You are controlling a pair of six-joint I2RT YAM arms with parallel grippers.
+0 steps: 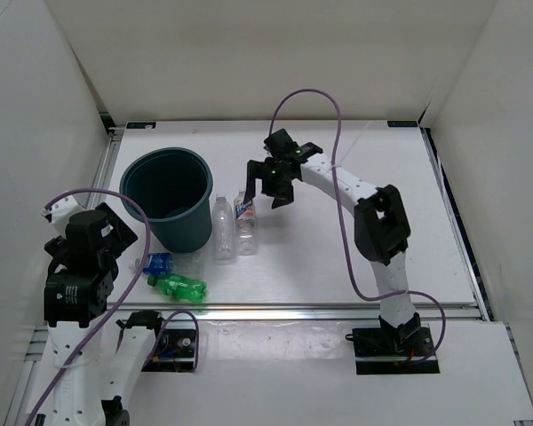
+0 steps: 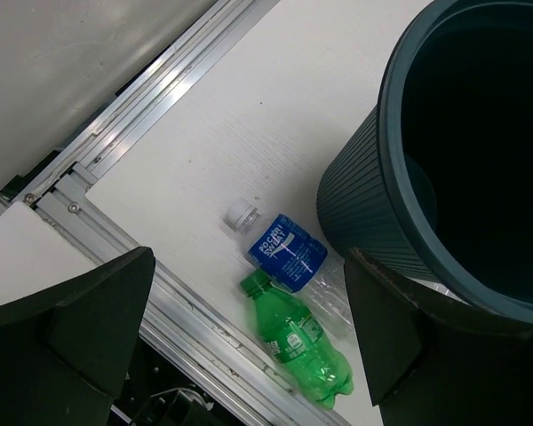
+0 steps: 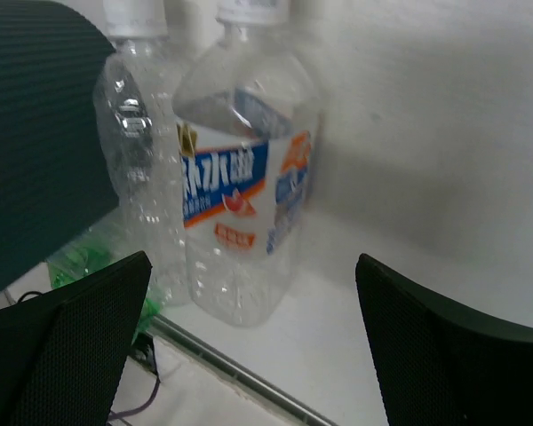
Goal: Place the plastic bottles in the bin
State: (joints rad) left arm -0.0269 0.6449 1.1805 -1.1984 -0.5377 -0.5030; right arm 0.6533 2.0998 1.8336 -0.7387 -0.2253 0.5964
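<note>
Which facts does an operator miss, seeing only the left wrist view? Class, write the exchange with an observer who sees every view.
Operator: Any bottles besides the green bottle and the blue-label bottle?
Observer: Yes: a clear bottle and a white-blue labelled bottle side by side, right of the bin.
Operator: Where is the right gripper?
Observer: It hovers open beside the labelled one.

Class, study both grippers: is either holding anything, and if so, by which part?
Nothing is held. The left gripper and the right gripper both stand open with empty jaws; all four plastic bottles rest on the table outside the bin.
</note>
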